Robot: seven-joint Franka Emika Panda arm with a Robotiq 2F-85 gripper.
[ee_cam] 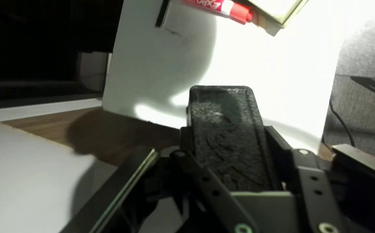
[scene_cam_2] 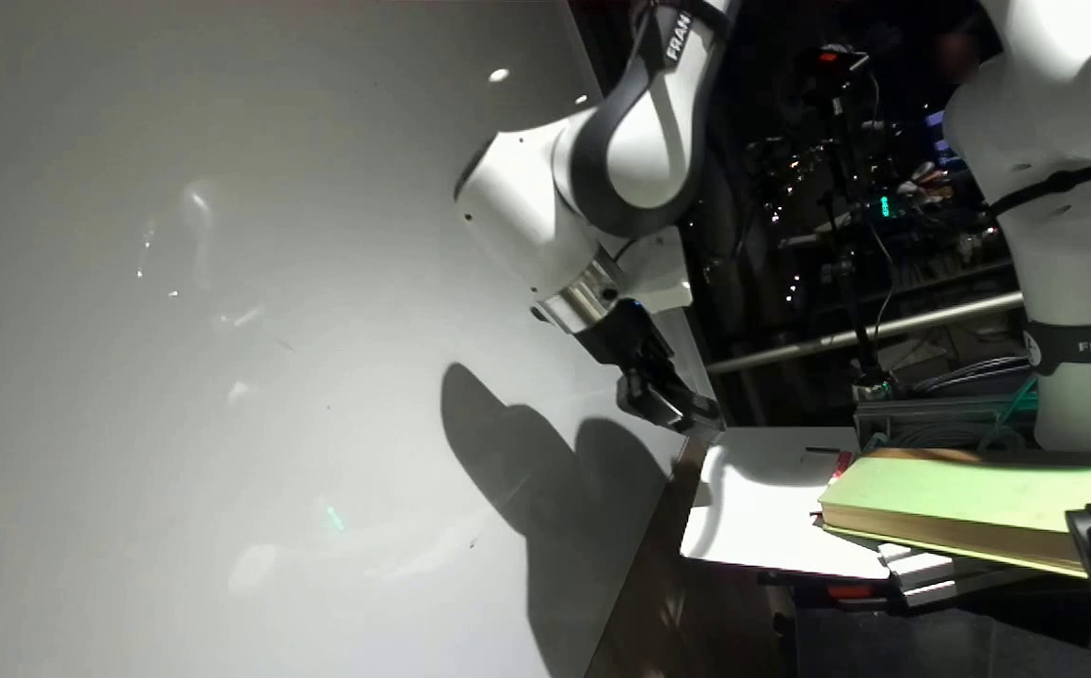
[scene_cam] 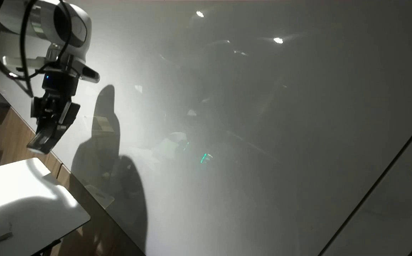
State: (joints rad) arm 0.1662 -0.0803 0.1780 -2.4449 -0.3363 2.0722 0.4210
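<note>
Black eraser [ee_cam: 223, 113] was clamped by end effector [ee_cam: 231, 139]; firm grip and clearance from red marker [ee_cam: 218, 6] were judged advisable.

Exterior views: set back, sharing the white panel [scene_cam: 262, 117] beyond the jaws; wrist view: close, looking along them.

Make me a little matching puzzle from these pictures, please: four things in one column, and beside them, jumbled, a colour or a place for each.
Column one:
1. Dark block
2. Marker
3. Book
4. Arm

Column two:
A. Pale green cover
B. Mostly white
C. Held between the jaws
D. Red, lying on the white panel

Right pairs: 1-C; 2-D; 3-A; 4-B
</note>
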